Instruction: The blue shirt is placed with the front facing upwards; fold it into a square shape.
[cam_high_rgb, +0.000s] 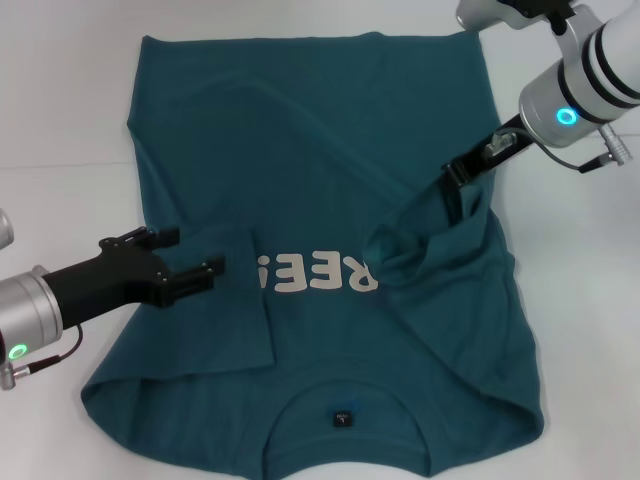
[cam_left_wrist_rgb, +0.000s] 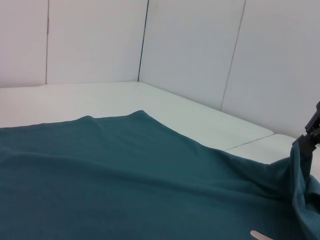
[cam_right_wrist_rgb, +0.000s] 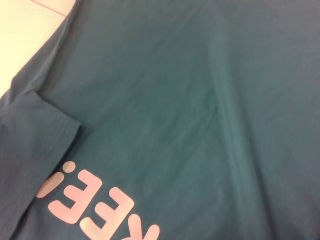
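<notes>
With the blue shirt (cam_high_rgb: 330, 200) spread on the desk (cam_high_rgb: 60, 100), our right gripper (cam_high_rgb: 462, 190) has its fingers clamped on the sleeve fabric beside the lettering, the left gripper (cam_high_rgb: 195, 258) fingers apart, so we should carry this fold inward slowly, keeping its edge straight.

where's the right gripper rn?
Head view: the right gripper is on the right side of the blue shirt, shut on a lifted fold of fabric just right of the white lettering.
</notes>
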